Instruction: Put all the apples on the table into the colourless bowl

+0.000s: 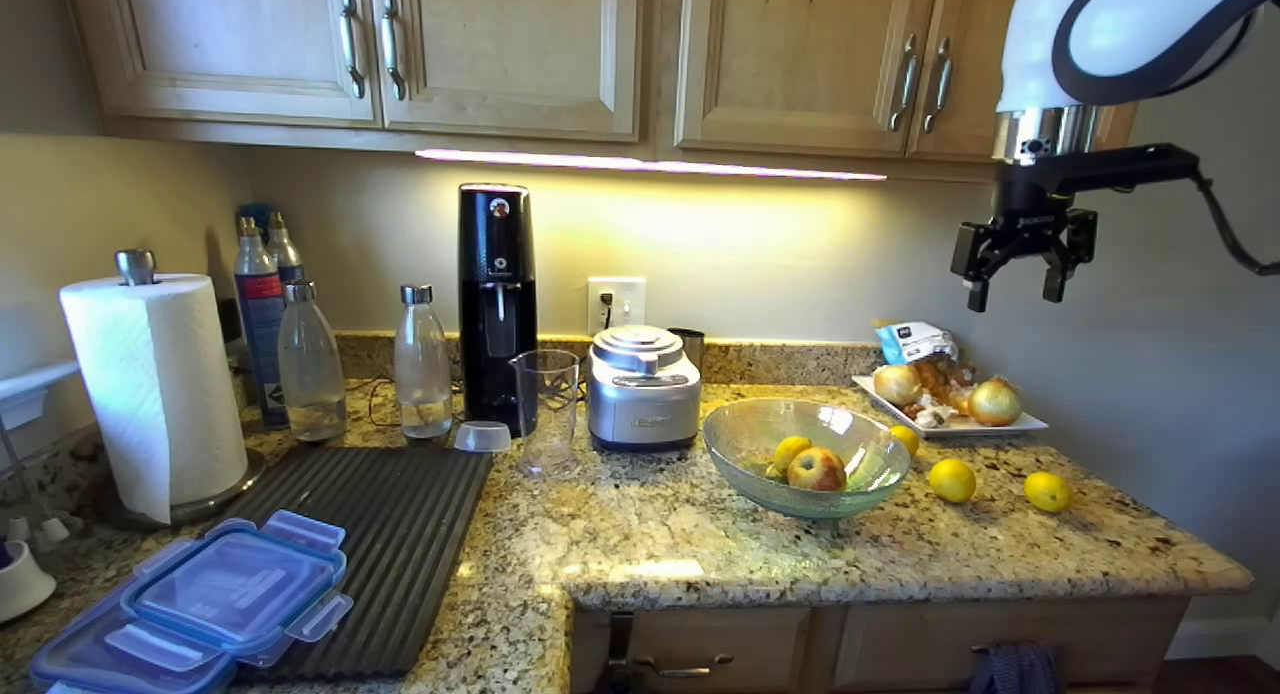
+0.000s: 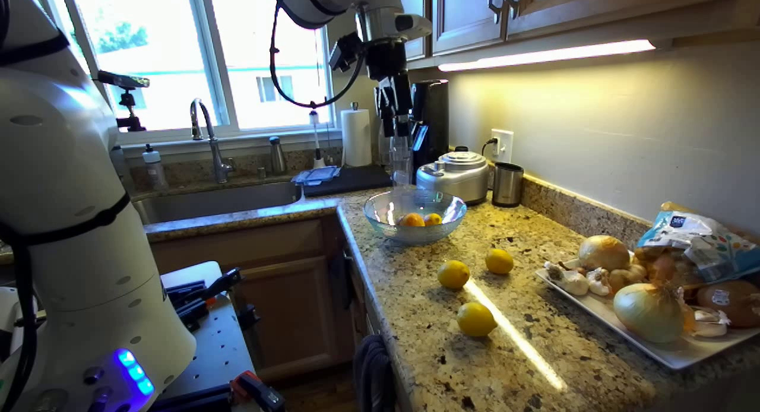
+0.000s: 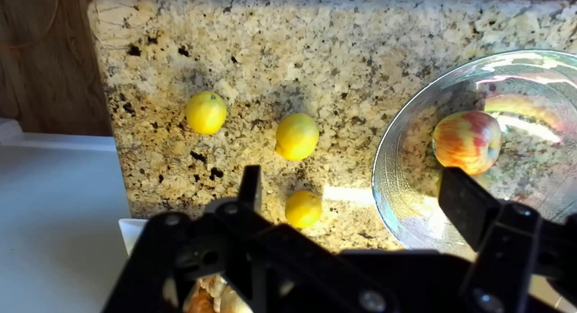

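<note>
Lemons [image 3: 296, 136], three yellow ones, sit on the table [image 3: 347, 78] below the gripper [image 1: 1015, 292]; fingers high, well parted, just air between; and beneath their level, the colourless bowl [image 1: 742, 466], red-streaked apple [image 1: 817, 469] and yellow fruit [image 1: 792, 449] inside!

I've got wood cabinets [image 1: 500, 54] up top in both exterior views, with a light strip [image 1: 640, 163] under them throwing a yellow glow on the wall [image 1: 800, 264], plus drawers [image 1: 740, 637] down low. The window [image 2: 160, 56] is pretty blown out, though I can see some greenery, and looking down I get brown wood floor [image 3: 49, 74].
</note>
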